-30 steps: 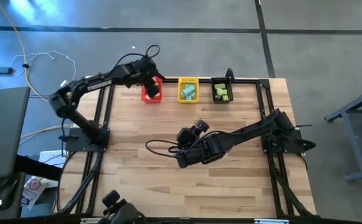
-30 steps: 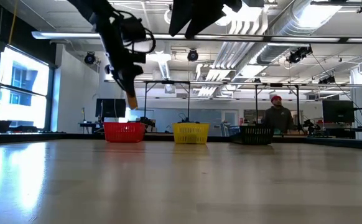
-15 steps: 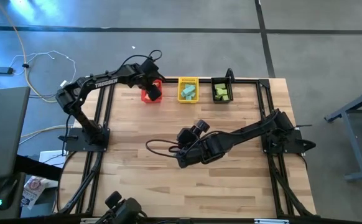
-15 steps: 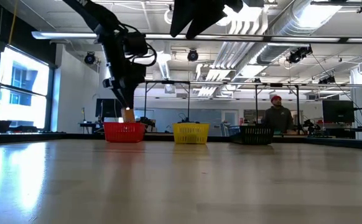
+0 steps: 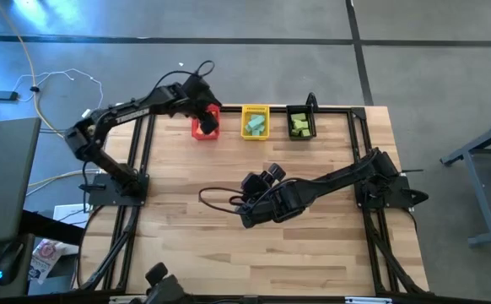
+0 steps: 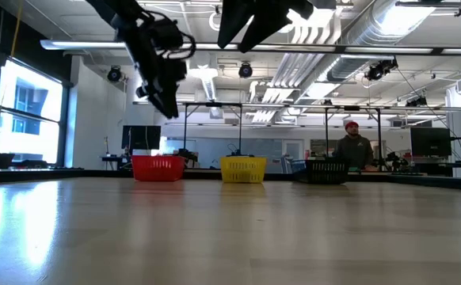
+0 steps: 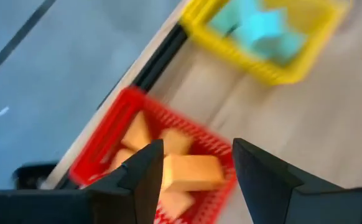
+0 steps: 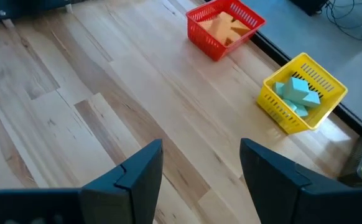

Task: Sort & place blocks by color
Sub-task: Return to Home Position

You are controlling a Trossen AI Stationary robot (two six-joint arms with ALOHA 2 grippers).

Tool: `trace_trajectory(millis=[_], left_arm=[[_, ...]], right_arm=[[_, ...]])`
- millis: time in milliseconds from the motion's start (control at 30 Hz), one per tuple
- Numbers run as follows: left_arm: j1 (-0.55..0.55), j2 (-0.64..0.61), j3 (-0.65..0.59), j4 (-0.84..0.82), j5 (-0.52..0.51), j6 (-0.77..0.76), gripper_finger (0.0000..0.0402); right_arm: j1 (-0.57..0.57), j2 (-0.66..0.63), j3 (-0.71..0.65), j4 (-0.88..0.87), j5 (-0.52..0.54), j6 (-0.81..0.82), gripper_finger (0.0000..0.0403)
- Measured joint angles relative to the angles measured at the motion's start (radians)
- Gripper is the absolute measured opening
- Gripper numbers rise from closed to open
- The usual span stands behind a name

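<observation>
Wooden table [image 5: 195,245], left end effector [image 7: 196,147] spread, empty above red bin [image 8: 209,43], right end effector [image 8: 201,146] spread, empty mid-table.

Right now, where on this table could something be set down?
Bare wood: the near strip of the table, and the band between the mid-table right gripper and the bins. Crowded: the far edge, with red bin, yellow bin, black bin and the left gripper over the red.
</observation>
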Motion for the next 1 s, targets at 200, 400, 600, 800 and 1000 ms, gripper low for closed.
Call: trace_trajectory(millis=[200, 400, 600, 800, 1000], left_arm=[[-0.035, -0.131, 0.0, 0.002, 0.16, -0.029, 0.0178], [-0.116, -0.229, 0.0, 0.002, 0.369, -0.021, 0.0177], [-0.216, -0.376, -0.174, 0.211, 0.411, -0.058, 0.0178], [-0.303, -0.553, -0.397, 0.36, 0.412, -0.11, 0.0179], [-0.388, -0.737, -0.562, 0.445, 0.385, -0.161, 0.0179]], right_arm=[[-0.007, 0.0, 0.0, -0.007, 0.001, 0.012, 0.02], [-0.038, 0.0, 0.0, -0.048, -0.037, 0.004, 0.02], [-0.085, 0.0, 0.0, -0.107, -0.075, 0.002, 0.02], [-0.112, 0.0, 0.0, -0.166, -0.098, -0.053, 0.02], [-0.151, 0.0, 0.0, -0.143, -0.145, -0.128, 0.02]])
